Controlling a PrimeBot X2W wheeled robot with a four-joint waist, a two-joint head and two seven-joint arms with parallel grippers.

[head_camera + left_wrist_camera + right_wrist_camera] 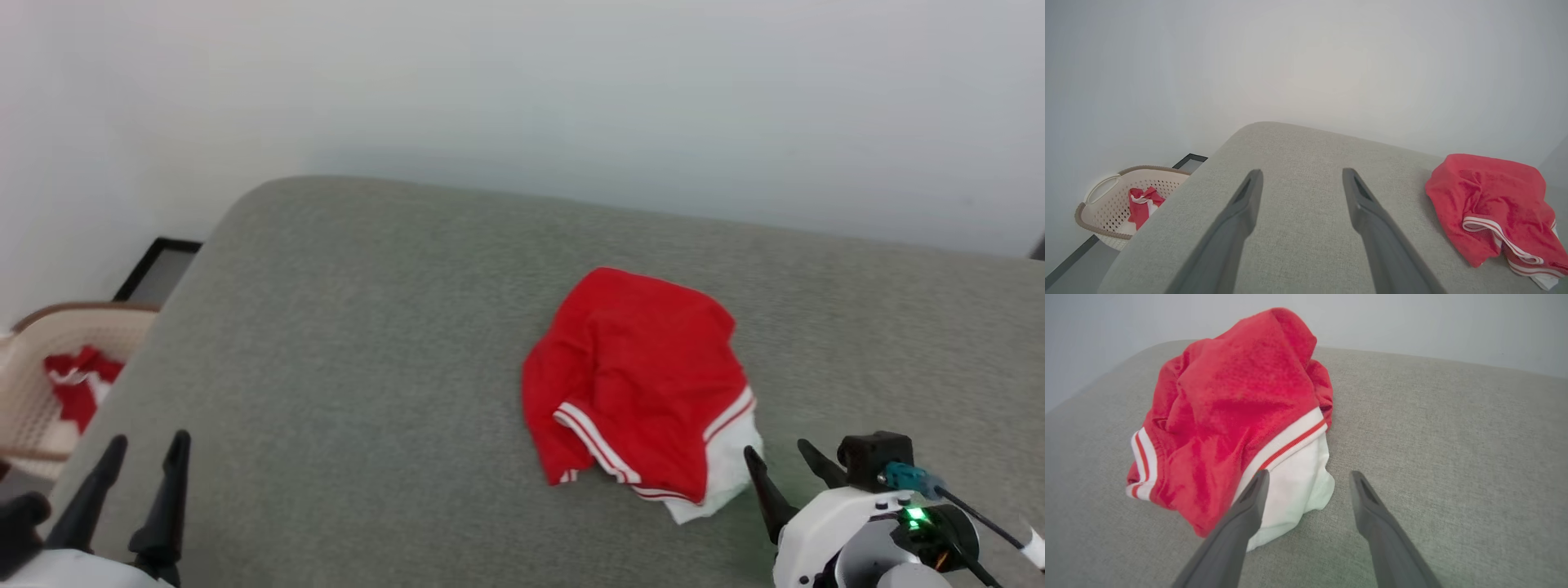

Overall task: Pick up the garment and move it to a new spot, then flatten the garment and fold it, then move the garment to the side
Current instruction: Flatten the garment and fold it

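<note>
Head view shows the garment crumpled on the grey fabric worktop, right of centre. The right pincer is spread wide and empty, just beside the garment's white lining. The left pincer is also wide and empty, well apart from it.

Grey upholstered surface against plain pale wall, cream perforated basket beside it

Garment: bright red, hems banded white with thin red stripes, lining white. Cushion: plain grey-green weave. Basket: cream, perforated in a dot grid, brown rim; the cloth inside is red and white. Wall: pale grey. Left gripper and right gripper: black jaws, white housings; the right carries a green light.
</note>
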